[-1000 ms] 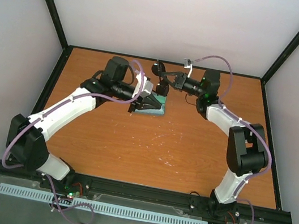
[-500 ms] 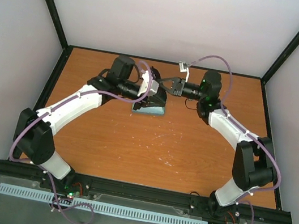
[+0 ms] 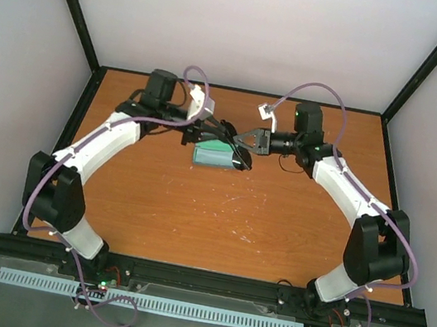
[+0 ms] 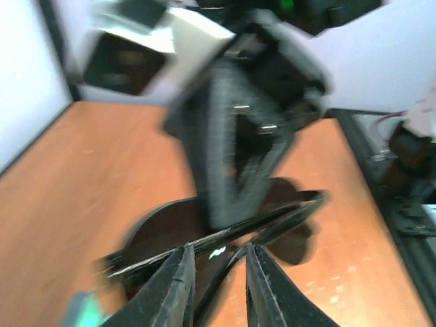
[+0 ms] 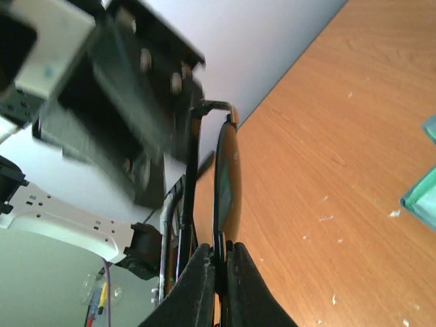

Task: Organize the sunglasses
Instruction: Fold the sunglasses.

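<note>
One pair of black sunglasses point(image 5: 225, 177), dark rounded lenses, thin arms; clamped in right claw point(image 5: 219, 262); left claw point(image 4: 216, 262): grip unclear.

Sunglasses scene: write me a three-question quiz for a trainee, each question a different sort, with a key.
1. Multiple choice: in the right wrist view, what are the right gripper fingers closed on? A) a cloth B) the sunglasses C) nothing
2. Short answer: which blue-green object lies on the table in the top view?
3. True or false: the sunglasses lie flat on the table.
Key: 1 B; 2 the case; 3 false, they are held up off the wood.
</note>
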`<state>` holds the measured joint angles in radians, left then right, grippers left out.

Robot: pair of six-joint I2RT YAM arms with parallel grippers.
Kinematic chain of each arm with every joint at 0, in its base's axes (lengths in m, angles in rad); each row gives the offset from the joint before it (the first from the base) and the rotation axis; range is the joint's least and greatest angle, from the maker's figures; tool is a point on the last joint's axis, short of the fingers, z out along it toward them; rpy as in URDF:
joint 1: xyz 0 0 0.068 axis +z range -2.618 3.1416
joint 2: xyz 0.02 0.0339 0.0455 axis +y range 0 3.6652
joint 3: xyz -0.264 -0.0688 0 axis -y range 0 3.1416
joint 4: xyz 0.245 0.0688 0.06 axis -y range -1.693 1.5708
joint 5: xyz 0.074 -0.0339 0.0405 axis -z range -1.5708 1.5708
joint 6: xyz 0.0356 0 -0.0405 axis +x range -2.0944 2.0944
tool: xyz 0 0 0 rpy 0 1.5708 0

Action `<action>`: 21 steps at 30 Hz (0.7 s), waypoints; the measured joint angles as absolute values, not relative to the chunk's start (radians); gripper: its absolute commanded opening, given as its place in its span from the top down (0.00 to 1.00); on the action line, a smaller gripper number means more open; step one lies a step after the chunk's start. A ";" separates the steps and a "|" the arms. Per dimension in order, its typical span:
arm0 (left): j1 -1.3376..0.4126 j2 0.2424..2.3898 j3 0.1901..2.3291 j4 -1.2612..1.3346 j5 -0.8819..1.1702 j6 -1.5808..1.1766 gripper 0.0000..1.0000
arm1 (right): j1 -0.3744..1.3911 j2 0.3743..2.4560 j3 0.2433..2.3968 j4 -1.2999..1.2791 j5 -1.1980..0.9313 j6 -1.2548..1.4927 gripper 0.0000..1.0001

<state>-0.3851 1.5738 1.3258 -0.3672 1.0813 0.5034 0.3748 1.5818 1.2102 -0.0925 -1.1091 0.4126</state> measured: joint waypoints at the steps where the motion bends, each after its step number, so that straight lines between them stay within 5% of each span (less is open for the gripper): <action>1: -0.366 1.575 1.333 -0.367 1.080 0.503 0.74 | 0.371 1.582 1.209 -0.128 -1.110 0.397 0.97; 15: -0.273 1.551 1.401 -0.384 1.089 0.497 0.60 | 0.330 1.600 1.242 -0.384 -1.218 0.205 0.97; 21: -0.205 1.639 1.580 -0.613 1.168 0.603 0.56 | 0.322 1.621 1.289 -0.557 -1.259 0.031 0.97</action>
<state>-0.2054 1.6394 1.5803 -0.6128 1.1683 0.6033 0.3218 1.6215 1.2888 -0.5568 -1.2591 0.0311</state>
